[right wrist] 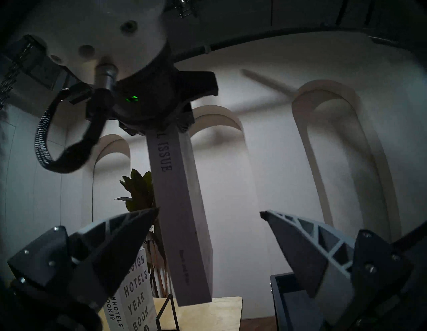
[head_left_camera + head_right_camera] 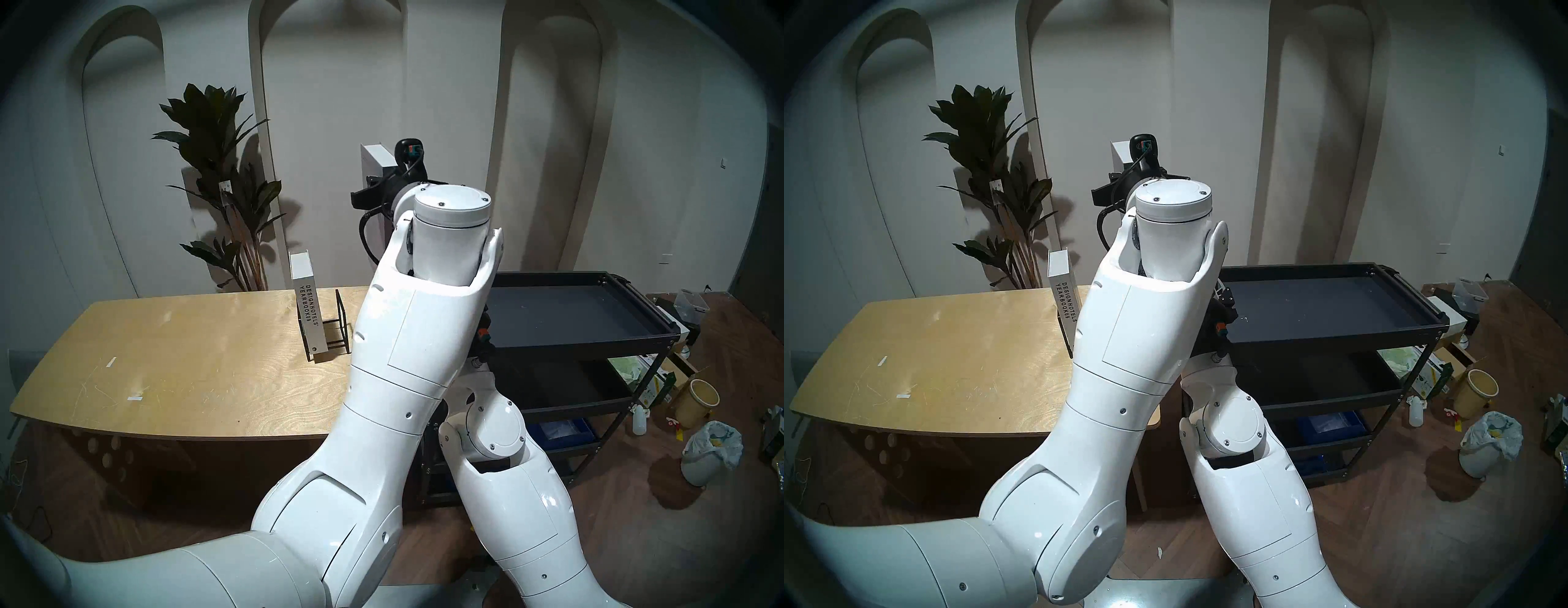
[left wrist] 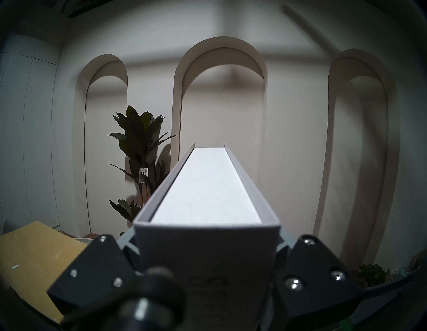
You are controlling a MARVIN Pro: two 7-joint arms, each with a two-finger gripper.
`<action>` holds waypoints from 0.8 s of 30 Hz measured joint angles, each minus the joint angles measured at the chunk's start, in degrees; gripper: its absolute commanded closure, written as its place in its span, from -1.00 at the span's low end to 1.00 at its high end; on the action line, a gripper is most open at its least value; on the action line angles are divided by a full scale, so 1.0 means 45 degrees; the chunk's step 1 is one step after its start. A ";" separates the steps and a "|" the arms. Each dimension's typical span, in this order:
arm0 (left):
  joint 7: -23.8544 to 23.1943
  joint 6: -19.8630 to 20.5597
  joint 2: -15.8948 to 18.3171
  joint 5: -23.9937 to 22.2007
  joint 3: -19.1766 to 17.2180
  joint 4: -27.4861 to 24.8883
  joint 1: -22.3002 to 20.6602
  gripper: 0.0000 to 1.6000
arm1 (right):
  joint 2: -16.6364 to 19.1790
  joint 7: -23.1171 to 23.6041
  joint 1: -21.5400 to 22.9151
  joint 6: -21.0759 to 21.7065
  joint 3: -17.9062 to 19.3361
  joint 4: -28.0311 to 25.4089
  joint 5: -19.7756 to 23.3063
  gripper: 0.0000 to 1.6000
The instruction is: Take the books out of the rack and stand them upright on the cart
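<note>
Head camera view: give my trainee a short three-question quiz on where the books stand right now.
1. True or false: the top shelf of the cart holds a book.
2. Which book is still in the rack? A) Special Issue B) Design Hotels Yearbook
3. Fill in: the lifted book is held by the ___ gripper.

Key: 1 false; 2 B, the yearbook; 3 left, while the right gripper has its jaws apart and empty.

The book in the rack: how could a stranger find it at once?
Find the light wooden table; near its far edge stands a black wire rack. The book stands upright in it, spine reading DESIGN HOTELS YEARBOOK 09. The other book, held by the left gripper, reads ISSUE.
</note>
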 measured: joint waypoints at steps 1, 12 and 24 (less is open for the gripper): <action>0.0016 0.0033 0.0001 -0.0015 0.0017 -0.0089 0.0033 1.00 | -0.0024 -0.0006 0.0057 0.0080 0.0075 0.0012 0.0282 -1.00; 0.0143 0.0640 0.0053 -0.0578 0.0234 -0.1007 0.0310 1.00 | -0.0160 0.0472 0.0887 0.1828 0.0836 0.0654 0.2956 -1.00; 0.0009 0.0774 0.0073 -0.0575 0.0166 -0.0803 -0.0059 1.00 | -0.0250 -0.0041 0.1327 0.1872 -0.0128 0.2260 0.1950 -1.00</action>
